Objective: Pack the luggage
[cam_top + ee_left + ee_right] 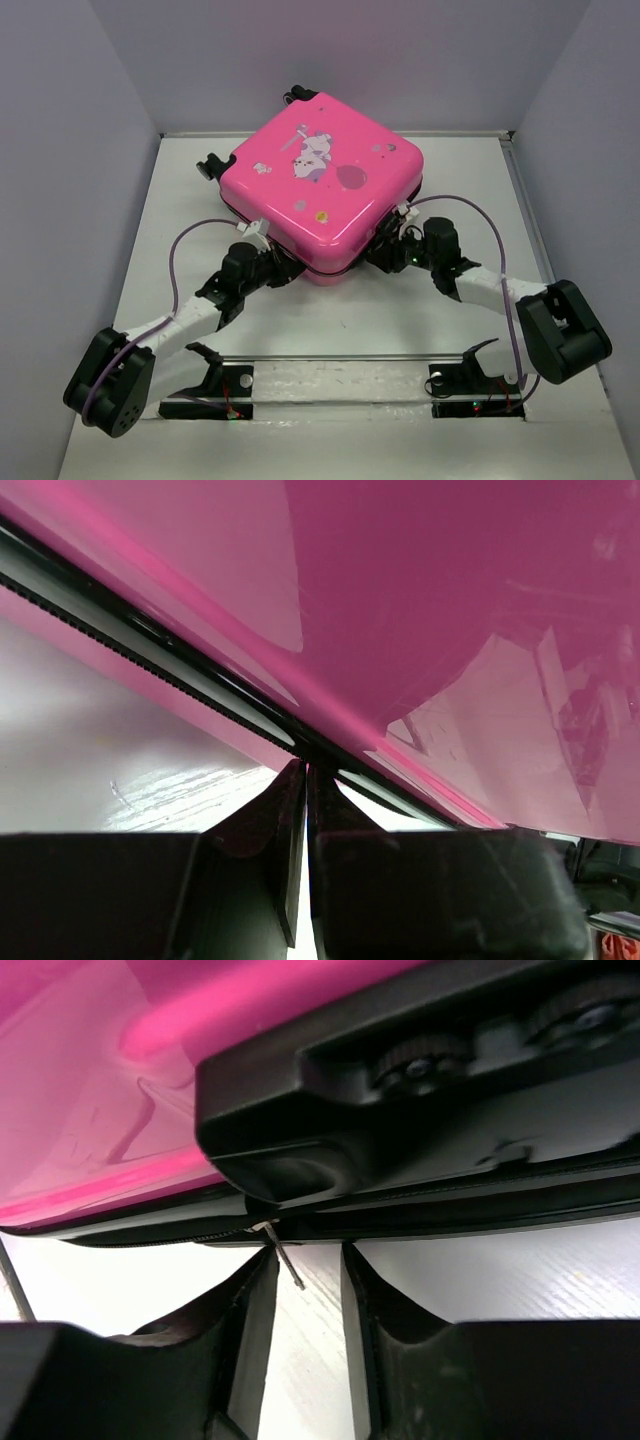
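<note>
The luggage [320, 185] is a hot-pink hard-shell suitcase with a white cartoon print, lying flat and closed at the table's middle back. My left gripper [283, 262] is at its near-left edge. In the left wrist view the jaws [305, 770] are shut, with the tips touching the black zipper band [150, 645] under the pink shell [450, 600]. My right gripper [385, 255] is at the near-right edge. In the right wrist view it [305, 1260] is open with a narrow gap. A thin metal zipper pull [288, 1265] hangs between the fingers, close to the left one.
A black moulded housing with wheels [400, 1110] sits on the suitcase just above my right gripper. Black wheels and handle parts stick out at the back [298, 95] and left [215, 165]. White walls enclose the table [330, 320]. A clear bar [330, 357] crosses near the arm bases.
</note>
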Tool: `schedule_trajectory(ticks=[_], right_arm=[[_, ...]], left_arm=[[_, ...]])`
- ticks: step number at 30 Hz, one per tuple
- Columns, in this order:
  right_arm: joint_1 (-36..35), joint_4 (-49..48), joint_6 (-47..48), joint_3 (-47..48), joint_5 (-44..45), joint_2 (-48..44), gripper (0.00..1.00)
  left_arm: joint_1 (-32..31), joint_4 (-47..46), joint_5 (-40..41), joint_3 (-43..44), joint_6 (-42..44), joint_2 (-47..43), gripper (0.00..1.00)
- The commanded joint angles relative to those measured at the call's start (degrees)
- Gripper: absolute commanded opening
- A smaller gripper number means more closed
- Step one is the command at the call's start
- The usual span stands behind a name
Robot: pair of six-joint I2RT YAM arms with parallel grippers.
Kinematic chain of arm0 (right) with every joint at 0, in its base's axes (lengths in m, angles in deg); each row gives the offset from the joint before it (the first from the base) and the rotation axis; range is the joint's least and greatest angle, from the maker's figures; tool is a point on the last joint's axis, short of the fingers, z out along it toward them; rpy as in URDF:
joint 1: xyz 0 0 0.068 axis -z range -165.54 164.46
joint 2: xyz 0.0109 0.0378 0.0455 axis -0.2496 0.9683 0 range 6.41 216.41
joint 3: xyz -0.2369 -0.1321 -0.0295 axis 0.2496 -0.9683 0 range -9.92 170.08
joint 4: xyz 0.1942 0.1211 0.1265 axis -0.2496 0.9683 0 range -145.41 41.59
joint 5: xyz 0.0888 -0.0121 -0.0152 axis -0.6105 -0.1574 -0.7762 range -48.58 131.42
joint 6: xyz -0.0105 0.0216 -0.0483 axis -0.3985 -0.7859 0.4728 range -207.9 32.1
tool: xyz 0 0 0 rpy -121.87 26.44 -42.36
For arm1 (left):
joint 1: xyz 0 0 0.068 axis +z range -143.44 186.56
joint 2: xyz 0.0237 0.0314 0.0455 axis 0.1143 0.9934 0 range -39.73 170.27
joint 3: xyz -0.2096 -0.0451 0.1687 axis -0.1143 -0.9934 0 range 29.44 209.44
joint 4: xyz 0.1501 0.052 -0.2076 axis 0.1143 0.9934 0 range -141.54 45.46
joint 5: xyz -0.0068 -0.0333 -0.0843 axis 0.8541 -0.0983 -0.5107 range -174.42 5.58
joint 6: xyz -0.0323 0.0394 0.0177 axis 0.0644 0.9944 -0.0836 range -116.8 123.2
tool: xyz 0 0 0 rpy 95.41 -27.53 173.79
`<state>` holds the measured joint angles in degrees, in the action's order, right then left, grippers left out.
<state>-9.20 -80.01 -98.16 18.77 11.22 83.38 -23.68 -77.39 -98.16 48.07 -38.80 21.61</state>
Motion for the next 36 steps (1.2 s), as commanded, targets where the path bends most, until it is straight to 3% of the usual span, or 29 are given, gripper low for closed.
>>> schedule_trajectory(ticks=[1,6,10,14,18,27,33,36], right_arm=[[-3.7,-13.2,0.8,0.8,-0.2,0.5,0.35],[-5.5,-11.3,1.8,1.0,4.8,-2.2,0.35],[-5.5,-7.1,2.9,1.4,10.7,-5.2,0.46],[-5.5,-3.7,4.5,1.7,15.4,-6.3,0.49],[-5.5,-5.5,5.4,2.0,14.7,-5.3,0.50],[-6.0,-12.9,4.4,2.3,10.0,-2.5,0.45],[-6.0,-11.6,5.0,2.2,10.9,-5.5,0.44],[-6.0,-11.4,4.6,3.3,9.9,-4.1,0.37]], left_arm=[[-0.6,-4.3,1.8,3.2,0.9,0.3,0.16],[-0.9,-4.3,1.5,4.7,1.2,0.8,0.16],[-1.0,-4.3,1.7,4.5,1.1,0.8,0.16],[-1.0,-4.4,1.7,4.2,1.0,1.1,0.16],[-1.0,-4.7,1.5,4.0,0.8,0.7,0.16],[-1.2,-4.5,1.3,4.0,0.7,0.3,0.16],[-1.4,-4.6,1.7,3.4,0.2,0.0,0.16],[-1.5,-4.6,1.9,3.5,0.1,0.0,0.16]])
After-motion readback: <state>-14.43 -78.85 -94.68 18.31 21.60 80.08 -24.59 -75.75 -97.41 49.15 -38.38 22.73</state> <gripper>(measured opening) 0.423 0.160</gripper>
